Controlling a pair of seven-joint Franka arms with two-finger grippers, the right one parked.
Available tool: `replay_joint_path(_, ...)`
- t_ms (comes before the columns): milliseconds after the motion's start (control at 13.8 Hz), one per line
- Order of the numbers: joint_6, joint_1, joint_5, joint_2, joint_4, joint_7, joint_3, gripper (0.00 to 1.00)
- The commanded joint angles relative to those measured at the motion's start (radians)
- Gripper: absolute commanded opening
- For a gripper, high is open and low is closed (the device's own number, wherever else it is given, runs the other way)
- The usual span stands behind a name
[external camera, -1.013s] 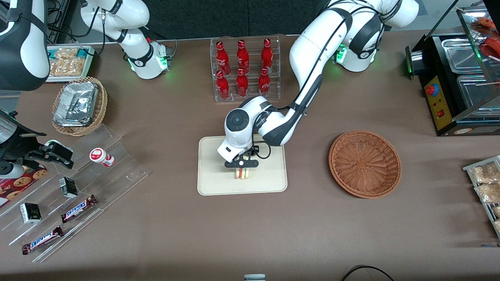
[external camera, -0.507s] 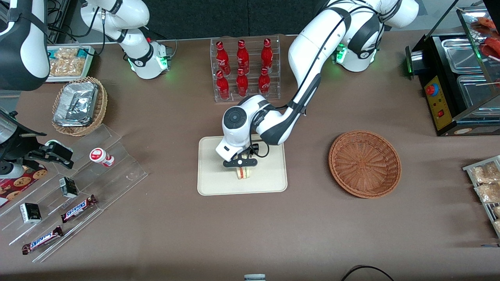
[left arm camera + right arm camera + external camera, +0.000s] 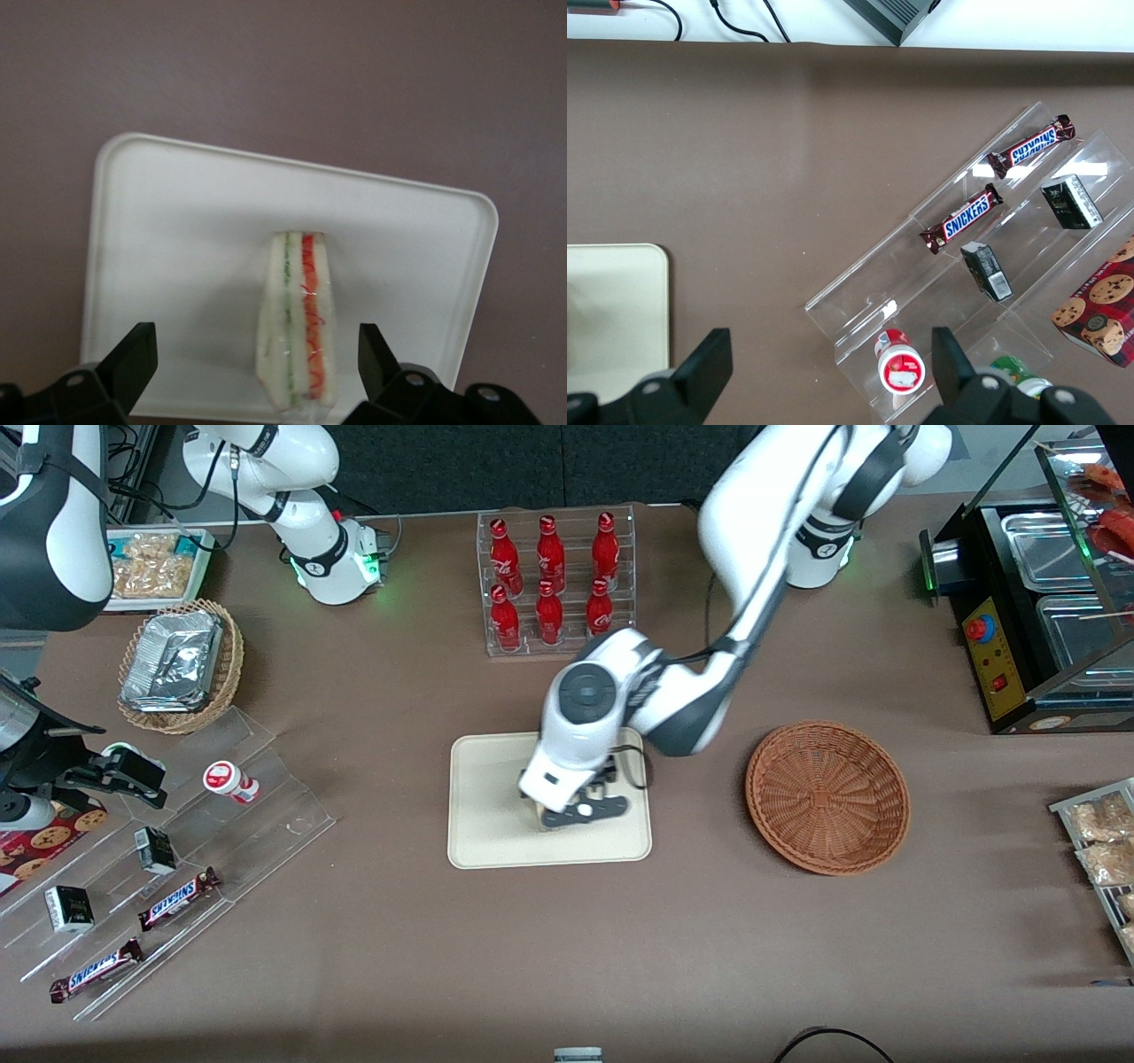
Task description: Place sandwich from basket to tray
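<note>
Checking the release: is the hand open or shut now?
Open. The hand hovers above the tray; its fingers stand wide apart, clear of the sandwich lying on the tray.

You have even, bright overhead light across the brown table (image 3: 567,957), with only soft, short shadows under the arm and beside the basket (image 3: 827,797). The working arm's upper links show motion blur in the front view, smeared along their edges. Green indicator lights glow at both arm bases. In the left wrist view the gripper (image 3: 257,372) hangs with its jaws spread wide and slightly soft in focus, while the sandwich (image 3: 297,329) between them looks crisp, its wrap catching faint glints. The tray (image 3: 159,266) reads pale, nearly washed out.
</note>
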Motion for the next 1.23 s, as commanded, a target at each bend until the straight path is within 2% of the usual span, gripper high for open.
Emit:
replay_joint_path(0, 0.002, 0.071, -0.047, -0.215, -0.267, 0.131, -0.007, 1.00)
replay_joint_path(434, 0.008, 0.242, -0.047, -0.510, -0.621, 0.378, -0.007, 0.99)
replay_joint_path(724, -0.012, 0.402, -0.047, -0.700, -0.807, 0.602, -0.004, 0.99)
replay_joint_path(941, -0.100, 0.486, -0.047, -0.827, -0.877, 0.652, -0.001, 1.00)
replay_joint_path(1158, -0.212, 0.537, -0.039, -0.913, -0.849, 0.660, 0.001, 1.00)
